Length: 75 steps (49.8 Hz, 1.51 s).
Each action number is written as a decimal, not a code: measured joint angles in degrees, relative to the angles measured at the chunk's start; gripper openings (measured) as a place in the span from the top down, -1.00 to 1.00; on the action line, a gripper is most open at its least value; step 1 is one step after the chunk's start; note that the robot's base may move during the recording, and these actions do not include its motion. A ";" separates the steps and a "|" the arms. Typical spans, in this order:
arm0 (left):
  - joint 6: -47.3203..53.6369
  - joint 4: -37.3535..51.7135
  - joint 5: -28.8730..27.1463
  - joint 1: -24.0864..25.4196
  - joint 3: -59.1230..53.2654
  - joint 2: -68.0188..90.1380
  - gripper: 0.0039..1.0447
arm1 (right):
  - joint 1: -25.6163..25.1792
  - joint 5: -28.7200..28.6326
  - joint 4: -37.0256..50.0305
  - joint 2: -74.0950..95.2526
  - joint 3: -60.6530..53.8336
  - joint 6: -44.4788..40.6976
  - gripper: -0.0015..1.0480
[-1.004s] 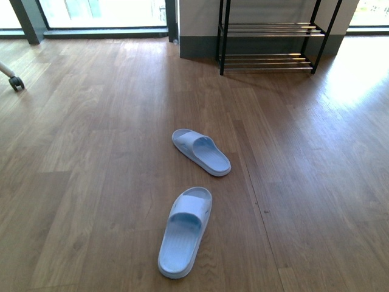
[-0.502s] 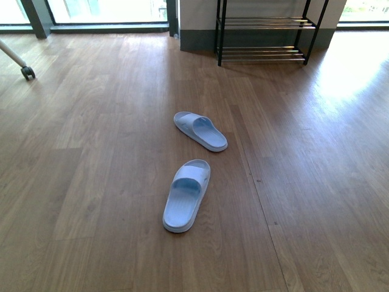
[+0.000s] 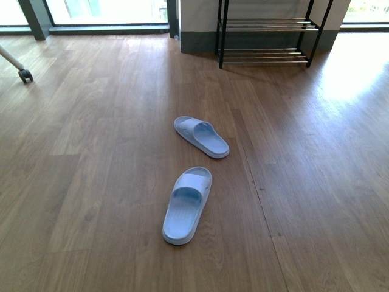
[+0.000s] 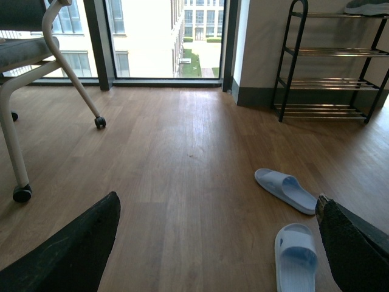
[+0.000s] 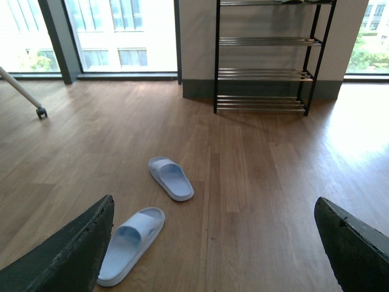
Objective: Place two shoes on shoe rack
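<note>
Near slide (image 3: 186,205) and far slide (image 3: 201,137), pale blue, lie apart on wood floor (image 3: 91,182), well short of shoe rack (image 3: 264,36) against far wall. Wheeled chair (image 4: 24,55) off left. Fingers of left gripper (image 4: 217,204) and right gripper (image 5: 213,204) spread wide, empty.

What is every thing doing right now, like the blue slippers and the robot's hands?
Near slide: flat on the floor, sole down, not picked up.
Far slide: flat on the floor, sole down, apart from the other.
Shoe rack: upright by the wall, no slides on it.
Left gripper: open, holding nothing.
Right gripper: open, holding nothing.
</note>
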 joint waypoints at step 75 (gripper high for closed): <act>0.02 0.00 0.00 -0.02 0.00 0.00 -0.83 | -0.07 0.00 0.00 0.09 0.00 0.02 -0.82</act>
